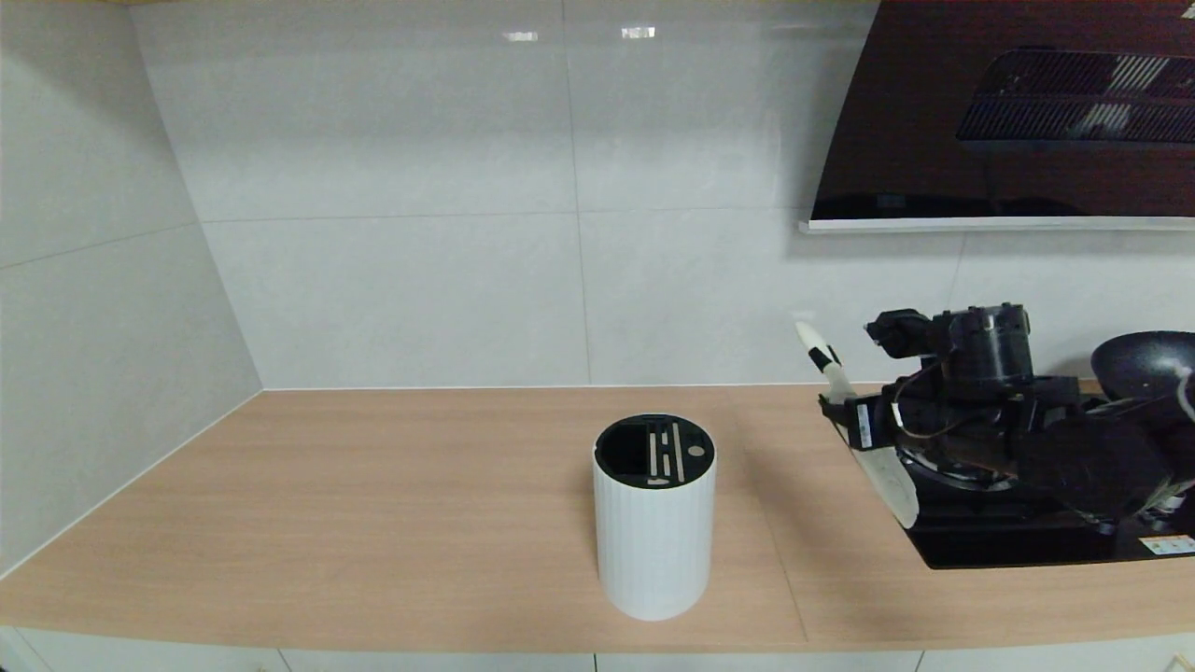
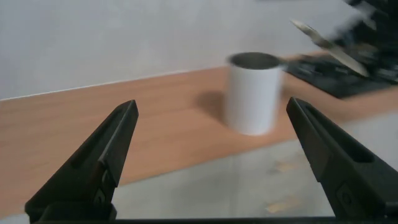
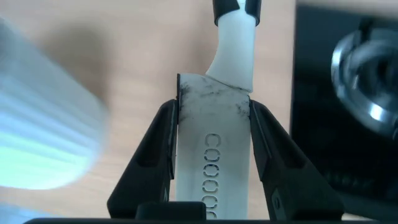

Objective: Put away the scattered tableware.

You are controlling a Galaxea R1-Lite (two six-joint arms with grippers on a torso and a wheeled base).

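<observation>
A white ribbed utensil holder (image 1: 653, 527) with a black slotted top stands upright on the wooden counter (image 1: 373, 504). It also appears in the left wrist view (image 2: 252, 93) and as a pale blur in the right wrist view (image 3: 43, 124). My right gripper (image 1: 854, 415) hangs in the air to the holder's right, shut on a white knife (image 1: 887, 481). The knife is tilted, its black-banded handle up toward the wall. Both fingers (image 3: 155, 162) press the perforated blade (image 3: 214, 106). My left gripper (image 2: 211, 104) stands open and empty off the counter's front edge, facing the holder.
A black cooktop (image 1: 1018, 541) lies on the counter at the right, below my right arm, with a dark pan (image 1: 1144, 364) on it. A range hood (image 1: 1008, 112) hangs above. Tiled walls close the back and left. Bare counter surrounds the holder.
</observation>
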